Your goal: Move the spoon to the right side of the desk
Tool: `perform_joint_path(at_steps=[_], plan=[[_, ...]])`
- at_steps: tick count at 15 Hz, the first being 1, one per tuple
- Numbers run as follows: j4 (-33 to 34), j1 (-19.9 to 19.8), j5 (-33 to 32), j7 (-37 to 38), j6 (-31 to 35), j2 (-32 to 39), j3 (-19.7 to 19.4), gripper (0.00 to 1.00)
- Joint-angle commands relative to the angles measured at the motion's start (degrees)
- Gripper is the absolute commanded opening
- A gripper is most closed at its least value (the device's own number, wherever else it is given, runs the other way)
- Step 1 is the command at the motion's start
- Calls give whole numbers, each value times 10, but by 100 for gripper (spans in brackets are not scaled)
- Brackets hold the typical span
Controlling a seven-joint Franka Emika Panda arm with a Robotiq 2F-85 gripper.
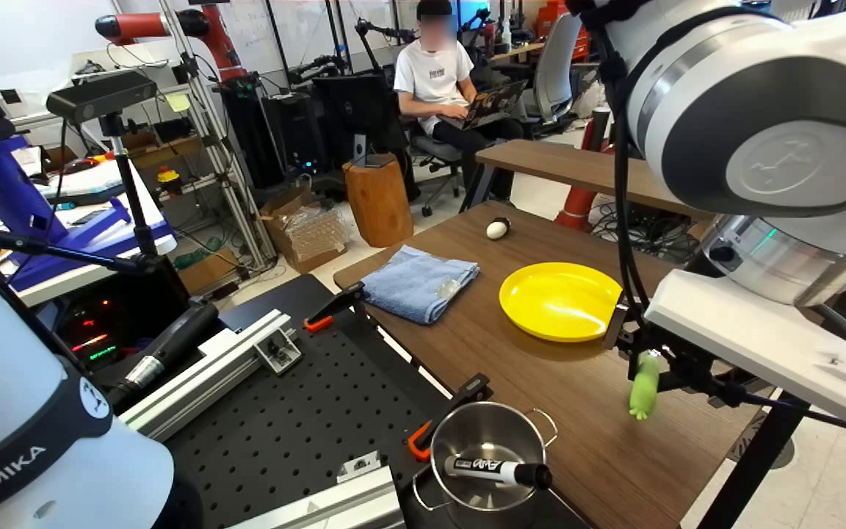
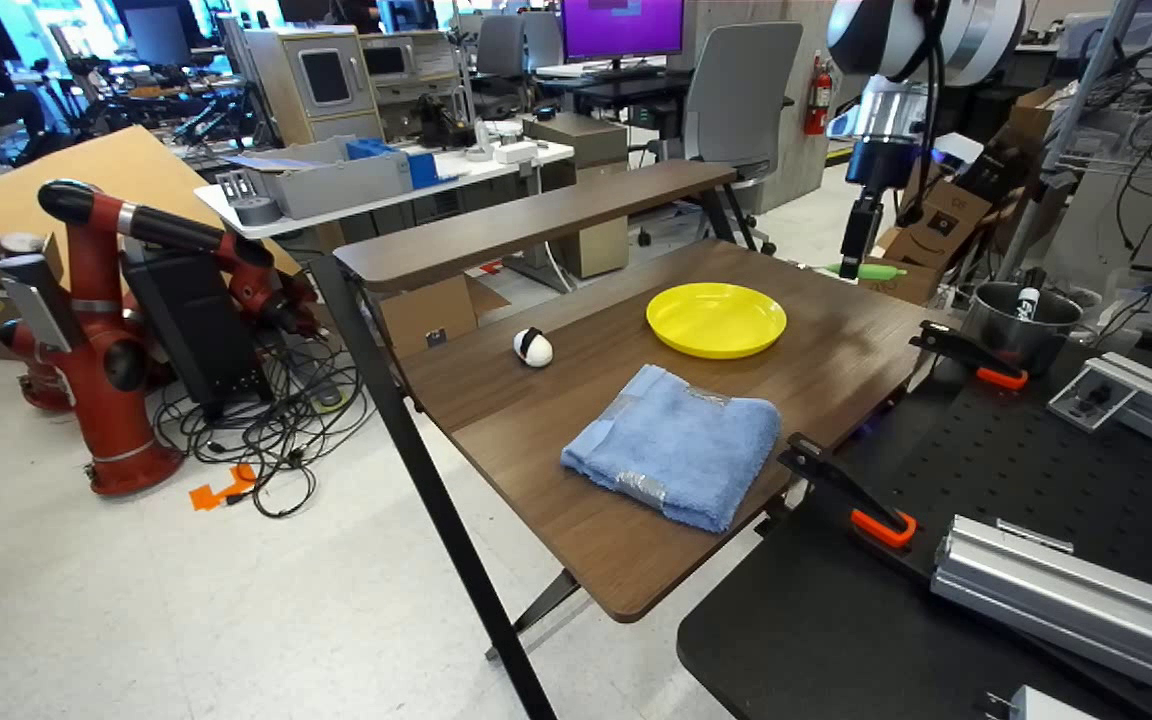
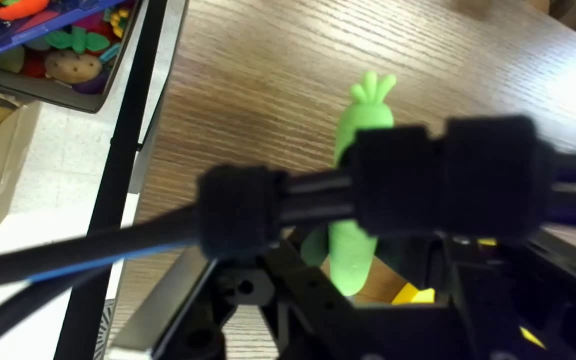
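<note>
- The spoon [image 1: 643,389] is clasped in the gripper [image 3: 352,246], presumably for secure carrying!
- It's held over the desk [image 1: 555,378], right of the yellow plate [image 1: 559,297], likely for lowering there.

Bare desk [image 2: 751,377] between plate [image 2: 716,320] and towel [image 2: 681,440]

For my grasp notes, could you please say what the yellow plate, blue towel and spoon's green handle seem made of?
Plate: likely plastic, glossy, given its white glare. Blue towel: apparently terry cloth, matte, with fuzzy pile. Spoon's green handle: perhaps silicone or plastic, smooth, satin, showing little shine.
</note>
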Motion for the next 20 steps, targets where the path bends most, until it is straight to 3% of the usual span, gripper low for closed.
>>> perform_joint_path(at_steps=[1, 11, 12, 13, 20], plan=[[25, 31, -46, 85, 14, 25, -18, 7], [77, 40, -132, 218, 18, 87, -12, 7], [82, 38, -139, 223, 13, 91, -10, 52], [83, 38, -144, 228, 12, 92, -9, 53], [71, 32, -160, 232, 19, 79, 3, 99]])
